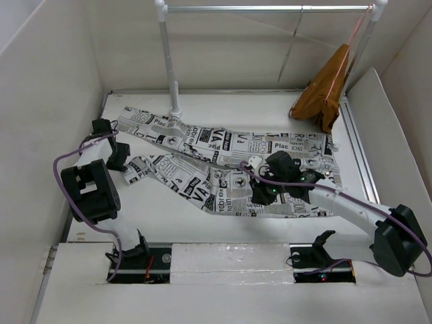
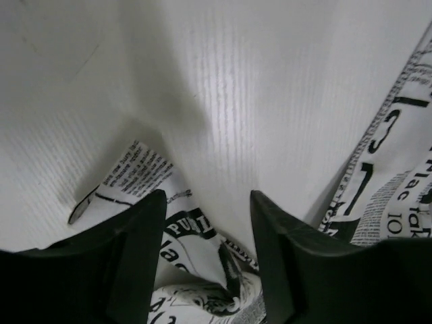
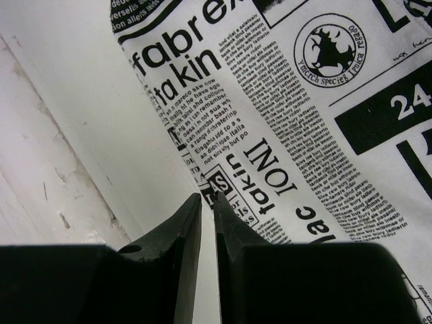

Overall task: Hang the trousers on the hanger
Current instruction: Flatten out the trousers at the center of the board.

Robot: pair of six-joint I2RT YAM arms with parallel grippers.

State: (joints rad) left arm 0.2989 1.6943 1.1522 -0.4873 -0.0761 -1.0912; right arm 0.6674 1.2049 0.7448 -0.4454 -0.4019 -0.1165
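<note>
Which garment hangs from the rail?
The orange-brown garment, at the right end of the rail; the newsprint trousers lie on the table.

The left arm (image 1: 88, 189) bends at the elbow and reaches far out. The left gripper (image 2: 206, 223) points down, fingers apart. The right arm (image 1: 358, 209) stretches low to the left. The right gripper (image 3: 208, 202) is pinched almost together.

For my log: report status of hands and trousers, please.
Left hand open astride a trousers fold. Right hand almost shut at trousers edge. Trousers spread on table, not hung. Orange garment hangs back right.
</note>
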